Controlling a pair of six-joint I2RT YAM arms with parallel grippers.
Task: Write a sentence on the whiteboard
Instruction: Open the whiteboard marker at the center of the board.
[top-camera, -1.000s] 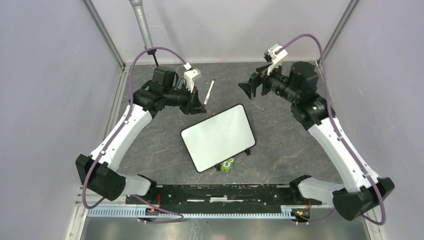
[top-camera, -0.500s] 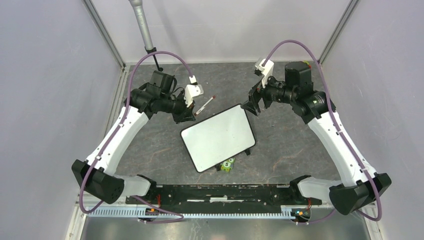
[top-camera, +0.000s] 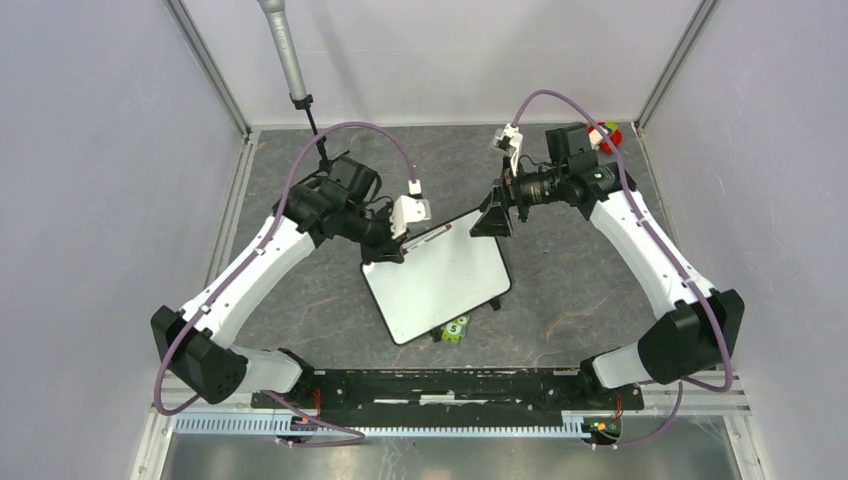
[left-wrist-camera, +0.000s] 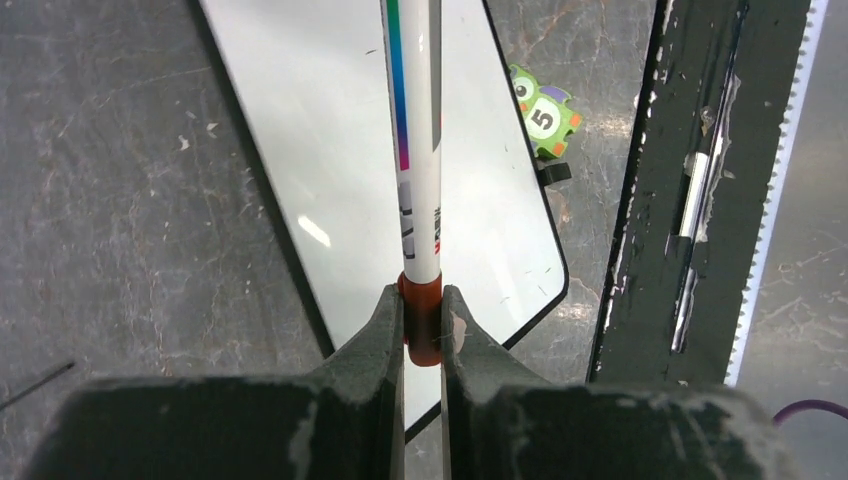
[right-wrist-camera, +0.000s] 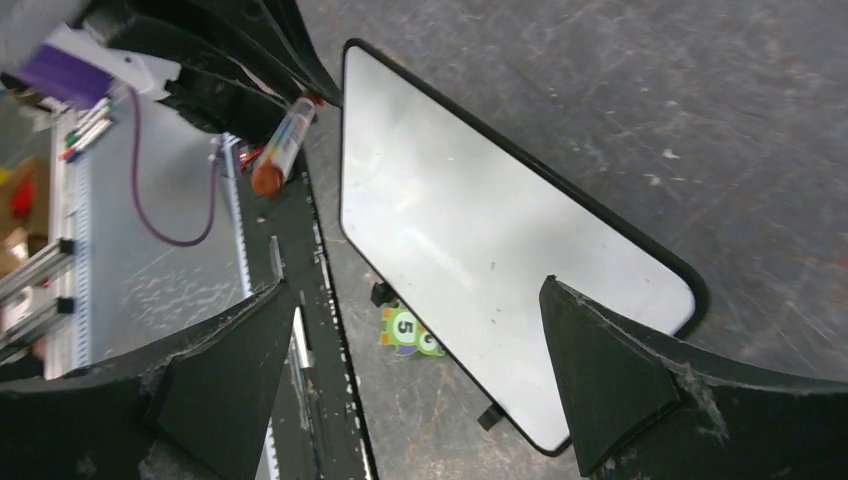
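A scuffed dark-grey table (top-camera: 560, 300) sits between pale lilac walls (top-camera: 90, 200). The whiteboard (top-camera: 440, 285) lies flat at its centre, long axis running from 8 to 2 o'clock, its face glossy white inside a thin black rim with rounded corners. At its 11 o'clock edge the left gripper (top-camera: 392, 246) pinches a marker (top-camera: 432, 232) by its reddish end. The right gripper (top-camera: 490, 222), jaws spread wide, hovers by the 1 o'clock corner.

Scuffed dark grey tabletop (top-camera: 320, 300): whiteboard (top-camera: 440, 285) askew at centre, green numbered toy (top-camera: 455, 328) just beside its near edge.
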